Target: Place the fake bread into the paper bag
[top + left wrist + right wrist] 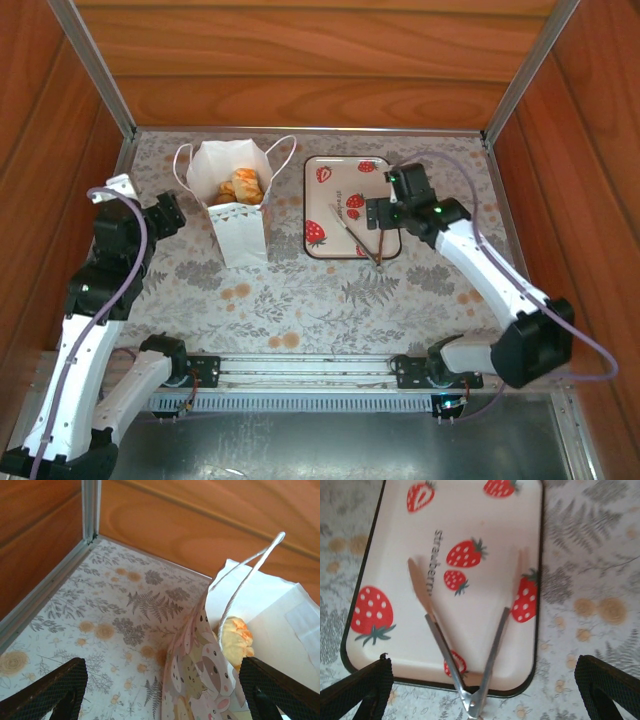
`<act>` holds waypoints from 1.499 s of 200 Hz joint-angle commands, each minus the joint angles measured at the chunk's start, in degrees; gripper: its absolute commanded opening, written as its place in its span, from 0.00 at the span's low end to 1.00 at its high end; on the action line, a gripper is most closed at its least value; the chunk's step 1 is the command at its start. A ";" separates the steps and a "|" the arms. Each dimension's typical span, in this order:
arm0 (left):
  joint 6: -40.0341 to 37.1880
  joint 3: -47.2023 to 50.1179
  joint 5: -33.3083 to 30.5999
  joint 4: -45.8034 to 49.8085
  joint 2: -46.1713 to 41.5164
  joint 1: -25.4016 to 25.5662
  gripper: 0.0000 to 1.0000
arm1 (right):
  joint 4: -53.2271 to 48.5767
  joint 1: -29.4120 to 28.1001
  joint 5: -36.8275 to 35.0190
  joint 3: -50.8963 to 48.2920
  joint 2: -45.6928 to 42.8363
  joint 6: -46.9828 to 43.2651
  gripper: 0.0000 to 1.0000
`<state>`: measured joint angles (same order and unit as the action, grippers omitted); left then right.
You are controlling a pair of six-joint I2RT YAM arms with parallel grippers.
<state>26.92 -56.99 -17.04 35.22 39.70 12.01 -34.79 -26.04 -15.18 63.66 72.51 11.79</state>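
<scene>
Paper bag: stood upright toward the far left corner of the table, with fake bread seen inside its open top. Left gripper: held just beside the bag on the left-edge side, fingers spread apart and released, nothing gripped. Right gripper: held over the strawberry-printed tray near the far edge, fingers likewise spread wide, metal tongs laid ungrasped on the tray between them.

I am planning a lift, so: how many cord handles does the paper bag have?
2. One handle loops out left of the paper bag's open top, the other right of it, seen from above.
</scene>
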 commanded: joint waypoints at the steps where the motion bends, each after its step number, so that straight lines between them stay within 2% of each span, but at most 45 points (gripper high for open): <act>1: 0.81 1.70 -3.65 -2.11 -2.78 -0.32 0.84 | 4.88 2.53 -2.39 -3.36 -6.23 -1.57 1.00; 39: 1.01 5.89 -9.32 -3.92 -6.84 -0.32 0.84 | 10.93 8.00 -3.23 -9.20 -14.92 -2.57 1.00; 85: 0.77 12.93 -18.39 -6.24 -9.87 -0.37 0.84 | 15.47 16.10 -2.55 -15.92 -18.91 -1.73 1.00; 129: -0.80 22.29 -25.36 -12.95 -11.74 -0.67 0.95 | 25.33 21.21 -0.45 -24.32 -16.34 -2.81 1.00; 150: -2.63 25.76 -25.41 -17.37 -10.03 -1.11 0.98 | 33.15 22.89 3.44 -28.13 -13.13 -4.73 1.00; 195: -3.77 29.37 -21.75 -24.55 -3.37 -3.97 1.00 | 53.65 23.86 4.86 -36.45 -6.46 -4.58 1.00; 253: -2.47 31.43 -17.58 -28.30 0.12 -8.25 1.00 | 67.52 24.35 5.04 -38.91 2.14 -6.32 1.00; 300: -1.36 32.11 -16.98 -28.77 0.55 -9.44 1.00 | 76.02 24.38 6.83 -39.18 9.59 -9.27 1.00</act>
<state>24.40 -25.30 -34.74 8.25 39.99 3.33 33.10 -2.13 -10.15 24.80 79.50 4.99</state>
